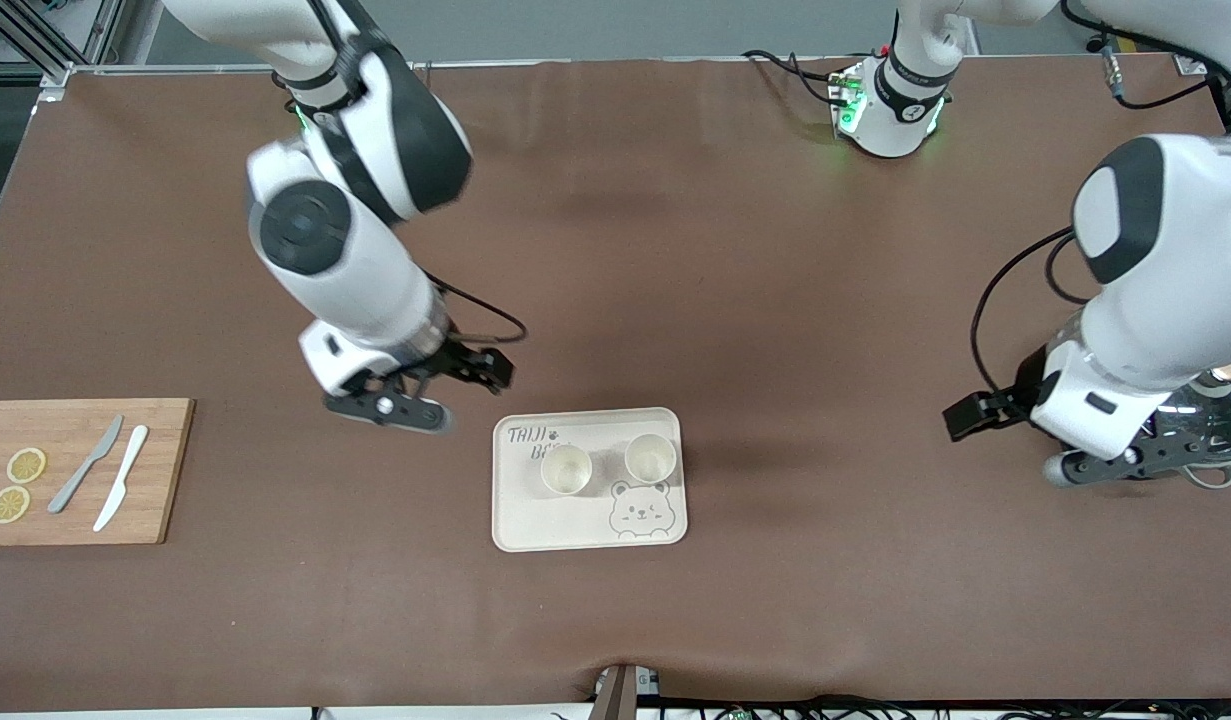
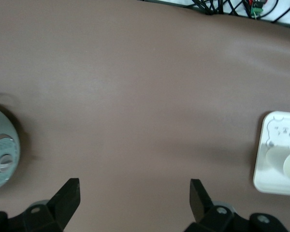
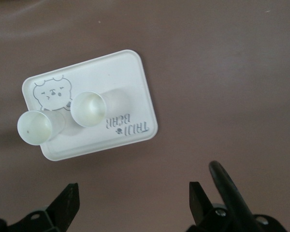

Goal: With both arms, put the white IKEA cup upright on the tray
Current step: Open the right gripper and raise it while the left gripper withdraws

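Observation:
The cream tray [image 1: 585, 525] with the bear face lies at the table's middle. Two white cups stand upright on it, side by side: one [image 1: 566, 469] toward the right arm's end, one [image 1: 650, 458] toward the left arm's end. My right gripper [image 1: 393, 410] is open and empty over bare table beside the tray. Its wrist view shows the tray [image 3: 130, 77] and both cups [image 3: 88, 109] [image 3: 35, 127] past the gripper [image 3: 133, 203]. My left gripper [image 1: 1110, 465] is open and empty over the table at the left arm's end. In the left wrist view the gripper [image 2: 134, 195] is apart from the tray [image 2: 275, 181].
A wooden cutting board [image 1: 160, 470] with two lemon slices [image 1: 17, 485] and two knives [image 1: 105, 475] lies at the right arm's end. A shiny glass and metal vessel [image 1: 1215, 405] stands under the left arm, its pale green-grey body and control dial in the left wrist view.

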Controlling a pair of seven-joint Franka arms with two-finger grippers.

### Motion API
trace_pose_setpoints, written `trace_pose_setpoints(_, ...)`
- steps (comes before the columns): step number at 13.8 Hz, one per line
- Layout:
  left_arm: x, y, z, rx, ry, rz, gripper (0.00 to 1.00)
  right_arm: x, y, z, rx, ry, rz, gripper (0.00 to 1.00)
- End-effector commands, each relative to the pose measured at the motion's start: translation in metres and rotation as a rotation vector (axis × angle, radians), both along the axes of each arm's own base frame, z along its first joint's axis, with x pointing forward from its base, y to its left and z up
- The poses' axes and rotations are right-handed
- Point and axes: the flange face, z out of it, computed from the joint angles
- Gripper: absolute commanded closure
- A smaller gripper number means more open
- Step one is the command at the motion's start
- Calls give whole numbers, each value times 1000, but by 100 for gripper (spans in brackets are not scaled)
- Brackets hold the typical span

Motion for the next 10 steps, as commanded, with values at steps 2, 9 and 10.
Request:
trace_pose_setpoints(2,-27,25,31,-19,30,-74,0,-35,-89,44,-12,34,65,0)
trace_pose_setpoints(9,-58,80,81,-34,39,-102,0,-47,-245,83,-72,-1,138,0)
trace_pose_setpoints(10,-61,82,86,-35,45,-99,0,-45,-264,84,-72,-3,163,0)
